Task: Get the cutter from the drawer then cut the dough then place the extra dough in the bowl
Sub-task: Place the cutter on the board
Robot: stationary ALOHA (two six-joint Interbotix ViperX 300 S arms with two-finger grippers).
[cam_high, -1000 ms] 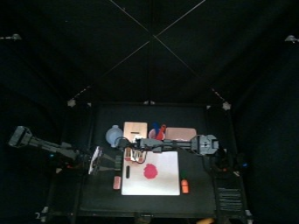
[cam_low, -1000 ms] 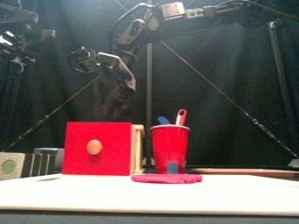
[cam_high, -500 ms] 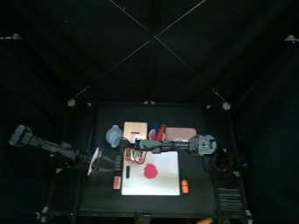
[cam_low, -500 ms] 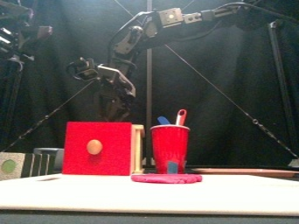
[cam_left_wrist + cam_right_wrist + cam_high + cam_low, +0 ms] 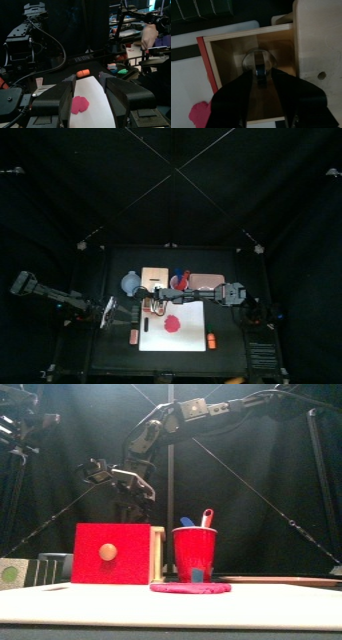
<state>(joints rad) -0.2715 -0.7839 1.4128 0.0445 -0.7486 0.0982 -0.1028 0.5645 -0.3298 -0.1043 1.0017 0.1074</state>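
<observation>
The wooden box [image 5: 168,278] has its drawer pulled out, the red front [image 5: 111,554] facing the table's front. Inside the drawer [image 5: 231,55] lies the round metal cutter [image 5: 254,58]. My right gripper [image 5: 260,77] hangs open just above it, one jaw on each side of the wire handle; the front view shows this gripper [image 5: 123,481] down at the box's top edge. A red dough disc [image 5: 171,324] rests on the white board [image 5: 190,336]. The blue-grey bowl [image 5: 131,283] stands left of the box. My left gripper [image 5: 87,77] is open and empty at the board's left edge.
A red cup [image 5: 194,552] holding two toy knives stands right of the box. A small orange toy lies at the board's right [image 5: 211,340] and a pale pink one at its left [image 5: 131,336]. A green toy [image 5: 122,71] sits past the board in the left wrist view.
The right gripper has come down toward the open drawer. The left arm, dough and board have not moved.
</observation>
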